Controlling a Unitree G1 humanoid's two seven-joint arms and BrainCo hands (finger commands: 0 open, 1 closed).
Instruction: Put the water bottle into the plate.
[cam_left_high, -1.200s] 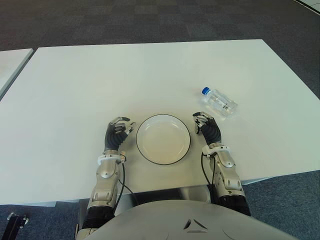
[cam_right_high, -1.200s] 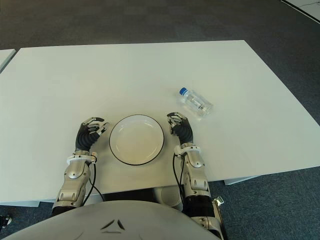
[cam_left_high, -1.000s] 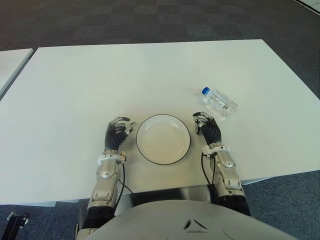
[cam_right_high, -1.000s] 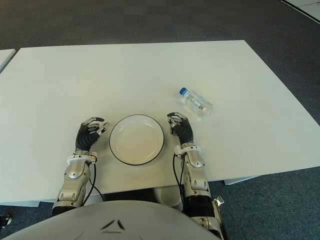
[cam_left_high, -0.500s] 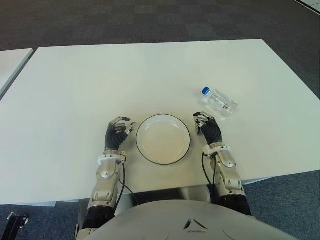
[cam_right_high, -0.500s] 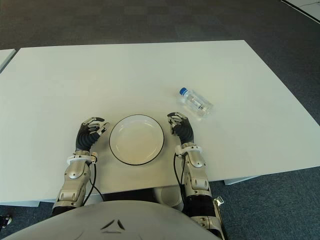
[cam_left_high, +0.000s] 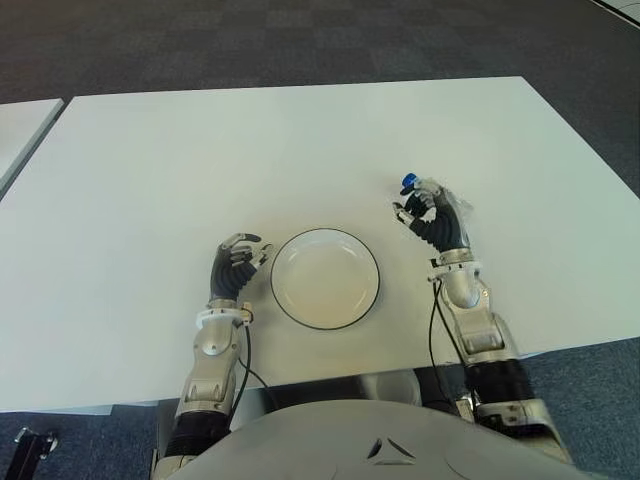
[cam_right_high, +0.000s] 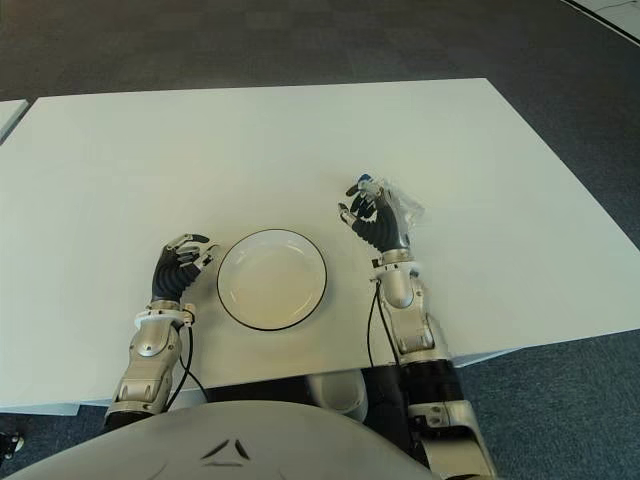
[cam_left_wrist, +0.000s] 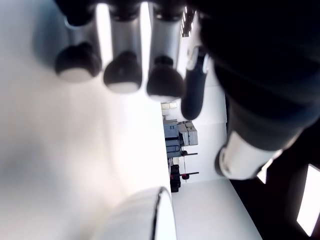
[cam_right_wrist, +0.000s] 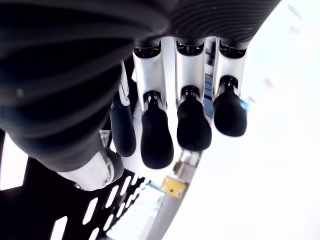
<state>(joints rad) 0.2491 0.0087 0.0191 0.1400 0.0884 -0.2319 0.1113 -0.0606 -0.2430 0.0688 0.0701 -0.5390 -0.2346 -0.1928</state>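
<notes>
The clear water bottle (cam_left_high: 459, 208) with a blue cap (cam_left_high: 408, 183) lies on its side on the white table (cam_left_high: 250, 150), to the right of and beyond the plate. My right hand (cam_left_high: 416, 211) is raised over it and covers its middle; only the cap and the far end show. In the right wrist view its fingers (cam_right_wrist: 156, 139) hang loosely curled with nothing between them. The white plate (cam_left_high: 325, 285) with a dark rim sits empty near the front edge. My left hand (cam_left_high: 240, 262) shows just left of the plate, fingers relaxed and holding nothing.
A second white table (cam_left_high: 22, 125) shows at the far left across a narrow gap. Dark carpet (cam_left_high: 300, 40) lies beyond the table's far edge. The table's right edge runs well to the right of the bottle.
My right hand has left its place beside the plate's right rim and moved forward and right, rising over the bottle. The bottle, plate and left hand have not moved.
</notes>
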